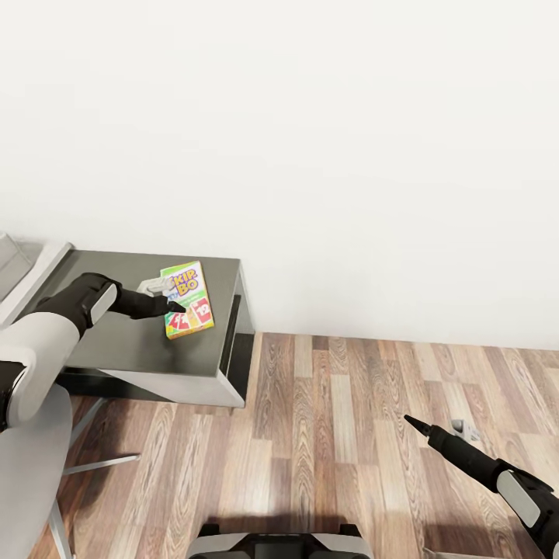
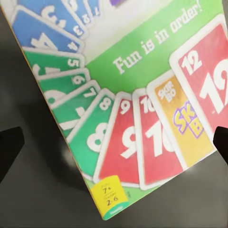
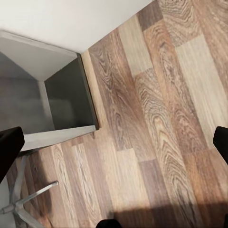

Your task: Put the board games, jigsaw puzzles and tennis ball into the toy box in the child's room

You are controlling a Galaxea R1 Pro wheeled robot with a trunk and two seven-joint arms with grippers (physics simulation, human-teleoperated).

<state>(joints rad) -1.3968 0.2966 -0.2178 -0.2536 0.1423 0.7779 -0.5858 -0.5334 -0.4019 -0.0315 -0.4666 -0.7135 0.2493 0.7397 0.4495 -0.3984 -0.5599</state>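
Note:
A board game (image 1: 187, 299) with a green and white cover and red cards lies flat on the table's dark grey side unit (image 1: 132, 349). My left gripper (image 1: 177, 308) hovers right over it, open; in the left wrist view the cover (image 2: 142, 95) lies below the left gripper (image 2: 114, 145), with the dark fingertips (image 2: 9, 149) wide apart and off the box. My right gripper (image 1: 417, 425) hangs low over the floor at the right; it (image 3: 114, 142) is open and empty. A light grey sloping rim at the far left looks like the toy box (image 1: 9, 260) on the pale desk top (image 1: 46, 268).
A white wall stands behind the side unit. Wood floor (image 1: 349, 435) stretches to the right of the unit and under my right arm. A white chair (image 1: 35, 466) with metal legs sits at the lower left, close to my left arm.

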